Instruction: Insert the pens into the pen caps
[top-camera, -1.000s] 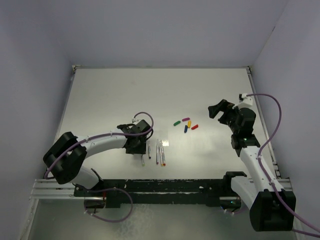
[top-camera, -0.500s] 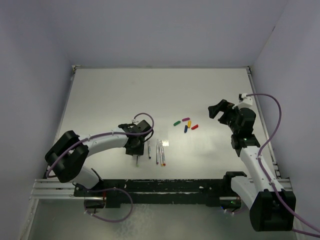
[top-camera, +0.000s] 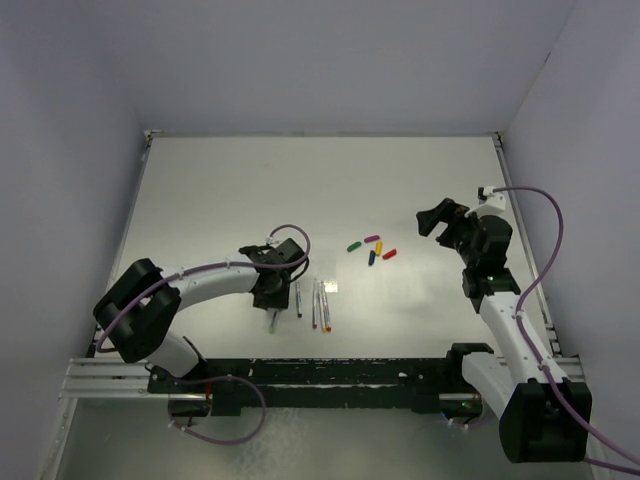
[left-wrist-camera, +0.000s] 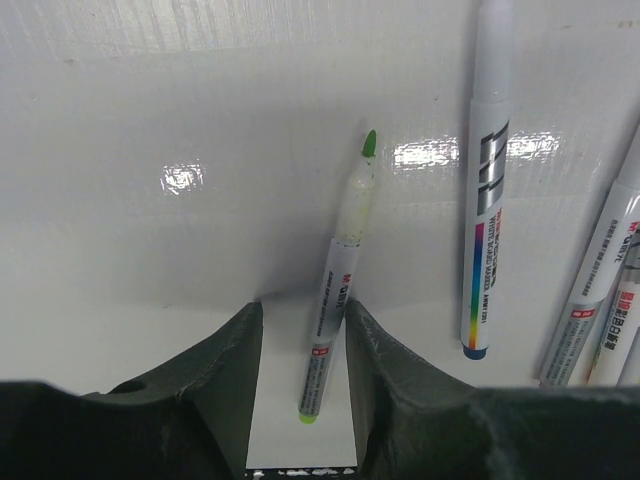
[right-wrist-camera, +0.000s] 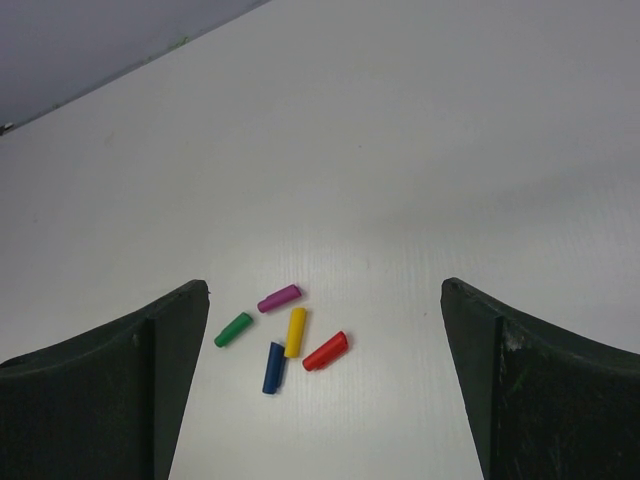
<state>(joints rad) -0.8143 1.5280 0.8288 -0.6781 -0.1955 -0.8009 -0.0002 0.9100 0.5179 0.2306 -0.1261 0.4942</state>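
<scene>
A green-tipped pen (left-wrist-camera: 340, 270) lies on the white table between the jaws of my left gripper (left-wrist-camera: 302, 305). The jaws stand wider than the pen: it touches the right finger (left-wrist-camera: 375, 350), and a gap shows on its left side. From above, that gripper (top-camera: 271, 300) hangs over the left end of the row of pens (top-camera: 316, 303). A blue-ended pen (left-wrist-camera: 487, 180) and three more (left-wrist-camera: 600, 300) lie to the right. The green (right-wrist-camera: 233, 329), magenta (right-wrist-camera: 279, 298), yellow (right-wrist-camera: 295, 332), blue (right-wrist-camera: 273, 367) and red (right-wrist-camera: 325, 351) pen caps lie loose together. My right gripper (right-wrist-camera: 322, 288) hovers wide open to the right of them, holding nothing.
The pen caps (top-camera: 372, 248) lie mid-table, right of the pens. A small patch of glare shows beside the pens. Grey walls close in the table (top-camera: 200, 200) on three sides, and the black rail (top-camera: 330, 375) with the arm bases runs along the near edge.
My left gripper's jaws have narrowed around the green-tipped pen, and the gripper has shifted slightly to the right. The right arm has not moved.
</scene>
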